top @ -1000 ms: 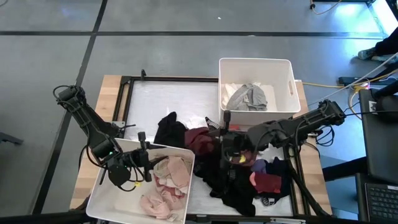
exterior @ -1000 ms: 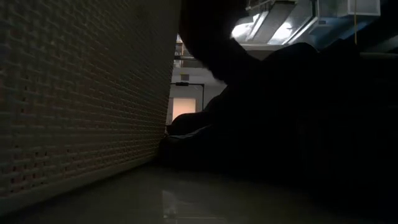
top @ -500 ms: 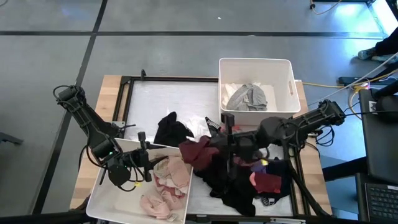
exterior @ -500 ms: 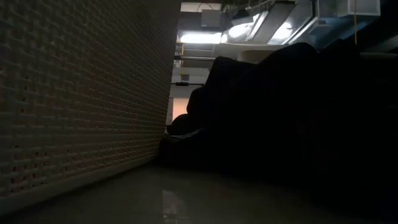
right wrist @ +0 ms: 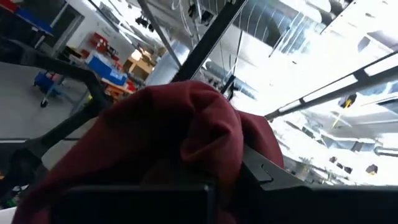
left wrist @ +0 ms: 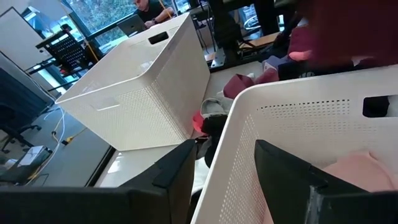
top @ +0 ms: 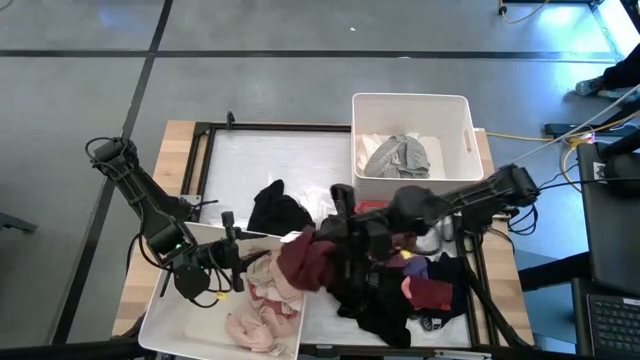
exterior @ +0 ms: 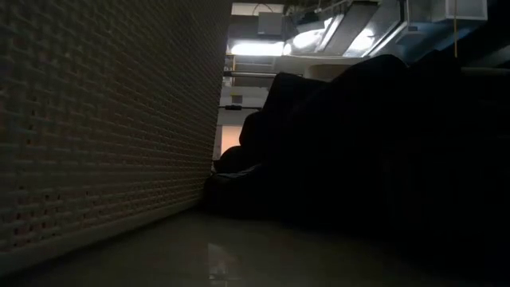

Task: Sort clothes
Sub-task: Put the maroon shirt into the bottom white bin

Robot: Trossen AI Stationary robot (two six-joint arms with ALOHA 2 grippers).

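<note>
The clothes lie in a dark heap (top: 395,295) of black, maroon and purple pieces at the near right of the table. One black piece (top: 275,210) lies apart at the middle. Pink pieces (top: 262,300) fill the near-left white bin (top: 160,322). A grey piece (top: 397,155) lies in the far-right white bin (top: 462,110). My right gripper (top: 330,235) is shut on a maroon garment (top: 300,262) beside the near-left bin's right rim. My left gripper (top: 230,262) is at that bin's far rim, part open. My left gripper straddles the rim of the bin's wall (left wrist: 233,134) near a corner. One finger (left wrist: 283,177) is inside the bin and the other finger (left wrist: 177,177) is outside. It comes about level from the table's left. The bin stands on the table. My right gripper holds the maroon garment by a bunched part (right wrist: 186,143), which drapes over the fingers and hides the place of contact. The fingers slant upward, coming from the table's right. The garment hangs below them, clear of the heap, its lower end (top: 292,275) at the bin's right rim.
The white mat (top: 260,160) at the far left of the table is bare. A black frame (top: 205,130) runs round the mat. In the low view the bin's perforated wall (exterior: 96,119) fills the left and the dark heap (exterior: 358,143) fills the right.
My right gripper has gone toward the table's left edge, toward the near-left bin, and has tipped upward. It has pulled the maroon garment off the heap. The garment now hangs at the bin's right rim.
</note>
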